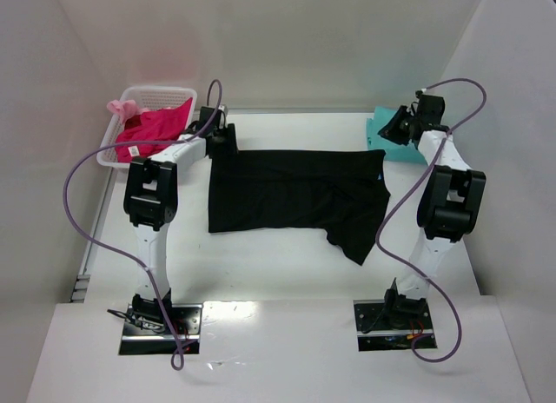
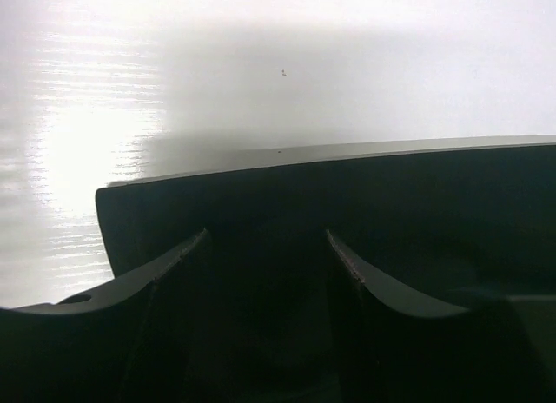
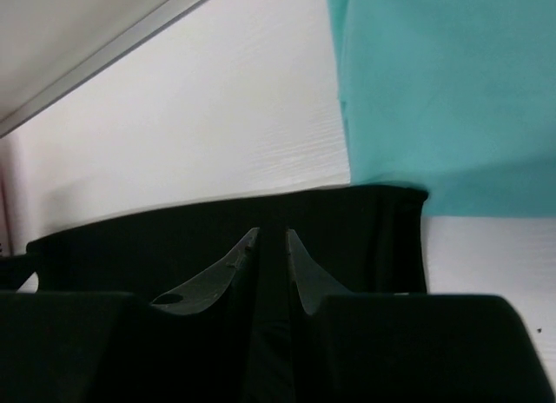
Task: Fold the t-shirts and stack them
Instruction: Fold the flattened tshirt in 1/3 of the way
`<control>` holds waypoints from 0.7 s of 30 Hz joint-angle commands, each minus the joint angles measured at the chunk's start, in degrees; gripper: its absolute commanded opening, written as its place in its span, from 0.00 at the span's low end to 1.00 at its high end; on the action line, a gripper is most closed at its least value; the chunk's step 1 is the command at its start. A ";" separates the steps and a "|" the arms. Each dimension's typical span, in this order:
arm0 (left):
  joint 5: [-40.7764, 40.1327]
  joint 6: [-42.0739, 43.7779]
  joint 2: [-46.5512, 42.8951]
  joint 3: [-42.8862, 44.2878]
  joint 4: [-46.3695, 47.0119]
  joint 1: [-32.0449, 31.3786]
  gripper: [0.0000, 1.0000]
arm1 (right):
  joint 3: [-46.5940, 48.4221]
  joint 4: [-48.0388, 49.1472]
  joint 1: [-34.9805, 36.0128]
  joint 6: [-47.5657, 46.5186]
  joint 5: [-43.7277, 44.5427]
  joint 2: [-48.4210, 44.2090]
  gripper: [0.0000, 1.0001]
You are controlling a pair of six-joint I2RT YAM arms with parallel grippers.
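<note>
Black t-shirt [image 1: 287, 190]: where does it lie? (A)

On the desk [image 1: 287, 273], in the middle. It is spread flat with the long side running left to right. One flap trails toward the near right. (B)

Left pincer [image 2: 267, 236]? (A)

At the black t-shirt's far left corner. Fingers [image 2: 174, 260] stand wide apart over the cloth, with its far edge just past the tips. Nothing clamped that I can make out. (B)

Right pincer [image 3: 272, 234]? (A)

At the far right corner. Narrow: the two fingers nearly meet, with black cloth visible through the slit between them, but it is still above the shirt there, not gripping it. (B)

Other shirts? (A)

Teal t-shirt [image 3: 452, 90] lies on the desk at the far right, just beyond that corner. In the right wrist view the black cloth covers its lower edge; whether the two touch, cannot tell. Magenta t-shirt [image 1: 155, 129] sits crumpled in the white lattice basket [image 1: 161, 92] at the far left, with a small white tag [image 1: 134, 149] showing. It is well apart from the teal one. (B)
</note>
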 commanded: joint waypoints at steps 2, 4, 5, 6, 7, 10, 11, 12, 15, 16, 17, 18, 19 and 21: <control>2.17 1.12 -0.62 2.21 -1.17 0.24 0.63 | -6.08 2.85 0.01 -0.09 -4.75 -0.92 0.23; 4.11 1.65 -2.11 0.46 -1.71 0.24 0.63 | -7.31 3.46 0.72 -0.71 -4.75 0.93 0.22; 5.85 2.35 -3.59 -0.76 -2.23 0.24 0.63 | -7.31 3.46 1.24 -0.71 -4.75 2.07 0.22; 5.86 2.35 -4.13 -1.38 -3.19 0.24 0.63 | -7.31 3.46 1.24 -0.71 -4.75 2.60 0.22; 7.08 2.96 -5.27 -2.78 -3.81 -0.28 0.63 | -6.62 3.46 1.24 -0.71 -4.75 3.74 0.22; 7.71 4.11 -7.98 -5.94 -5.13 -0.29 0.63 | -5.83 2.94 2.38 -1.24 -4.23 5.41 0.21; 7.71 4.11 -8.52 -6.92 -5.75 -0.29 0.63 | -5.12 2.94 2.39 -1.24 -4.22 5.42 0.21; 6.14 4.11 -9.05 -7.80 -5.75 -0.29 0.63 | -5.12 2.94 2.39 -1.76 -4.22 6.12 0.21; 5.07 4.11 -11.16 -11.39 -6.89 -0.29 0.63 | -4.50 2.94 2.91 -1.76 -2.91 7.26 0.21; 5.07 4.63 -12.47 -12.71 -7.68 -0.29 0.63 | -4.50 2.94 2.91 -1.76 -2.38 7.27 0.21; 5.07 4.64 -13.18 -13.34 -8.38 -0.29 0.63 | -4.50 2.94 2.91 -2.37 -0.99 7.87 0.21; 5.07 4.64 -13.19 -14.30 -8.39 -0.29 0.63 | -4.50 2.94 2.91 -2.38 -0.45 7.88 0.21; 3.59 4.64 -13.71 -15.01 -9.00 -0.29 0.63 | -3.98 2.33 2.91 -2.90 0.08 8.40 0.20; 2.27 4.64 -13.71 -15.01 -9.53 -0.29 0.63 | -3.97 2.32 2.91 -3.43 0.70 8.93 0.20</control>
